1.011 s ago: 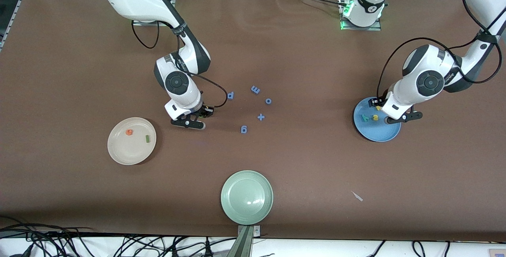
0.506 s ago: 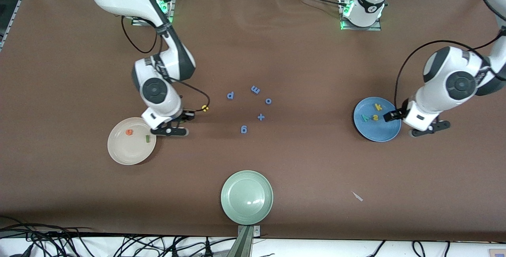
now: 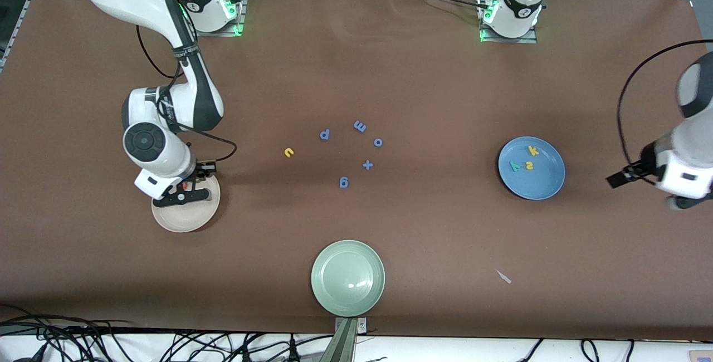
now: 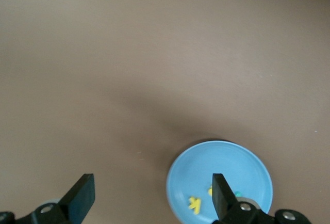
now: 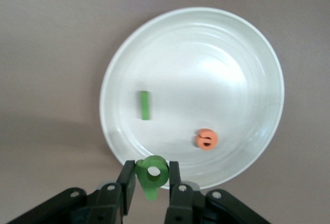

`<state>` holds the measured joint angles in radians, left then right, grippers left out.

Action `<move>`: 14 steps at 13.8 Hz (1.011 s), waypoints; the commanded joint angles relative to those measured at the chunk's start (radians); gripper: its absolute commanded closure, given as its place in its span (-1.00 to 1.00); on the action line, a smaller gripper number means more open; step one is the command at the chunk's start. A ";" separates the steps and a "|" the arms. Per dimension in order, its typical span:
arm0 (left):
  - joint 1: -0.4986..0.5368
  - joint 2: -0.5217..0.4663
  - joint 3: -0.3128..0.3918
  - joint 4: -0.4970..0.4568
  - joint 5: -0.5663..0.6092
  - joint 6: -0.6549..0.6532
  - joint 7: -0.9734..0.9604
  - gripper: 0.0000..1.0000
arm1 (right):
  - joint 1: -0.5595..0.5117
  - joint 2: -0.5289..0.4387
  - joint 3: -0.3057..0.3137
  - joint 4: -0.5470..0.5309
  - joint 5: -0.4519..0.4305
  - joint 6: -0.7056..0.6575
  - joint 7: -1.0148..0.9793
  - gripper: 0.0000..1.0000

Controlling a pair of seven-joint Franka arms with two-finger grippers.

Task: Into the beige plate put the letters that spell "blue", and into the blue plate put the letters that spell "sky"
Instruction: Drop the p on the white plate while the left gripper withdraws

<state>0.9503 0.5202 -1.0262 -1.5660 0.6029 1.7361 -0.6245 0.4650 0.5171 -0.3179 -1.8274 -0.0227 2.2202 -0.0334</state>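
Note:
My right gripper [image 5: 152, 176] is shut on the green b [image 5: 153, 173] and hangs over the edge of the beige plate [image 3: 184, 220], where it shows in the front view too [image 3: 182, 195]. In the beige plate [image 5: 206, 64] lie the dark green l [image 5: 146, 105] and the orange e [image 5: 207, 139]. The yellow u [image 3: 288, 152] lies on the table near the blue letters. The blue plate [image 3: 543, 184] holds the yellow k [image 3: 533, 151], yellow s [image 3: 529, 166] and teal y [image 3: 515, 166]. My left gripper [image 4: 152, 199] is open and empty, over bare table toward the left arm's end, beside the blue plate [image 4: 221, 159].
Several all-blue letters lie mid-table, among them a p [image 3: 325, 134] and an o [image 3: 378, 142], with a blue plus sign [image 3: 367, 165]. A pale green plate [image 3: 347, 277] sits nearest the front camera. A small white scrap [image 3: 504, 277] lies beside it toward the left arm's end.
My right gripper carried the green b from mid-table to above the beige plate. My left gripper opened, left the yellow k in the blue plate and drew away from it.

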 commanded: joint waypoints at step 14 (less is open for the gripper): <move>-0.790 -0.307 0.831 0.161 -0.468 -0.121 0.213 -1.00 | 0.017 -0.028 0.235 -0.052 0.170 0.045 0.484 -0.27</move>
<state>0.2658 0.2359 -0.2994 -1.3957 0.1614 1.6308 -0.4418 0.4683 0.5038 -0.1140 -1.8568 0.1343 2.2464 0.3357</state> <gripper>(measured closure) 0.000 0.361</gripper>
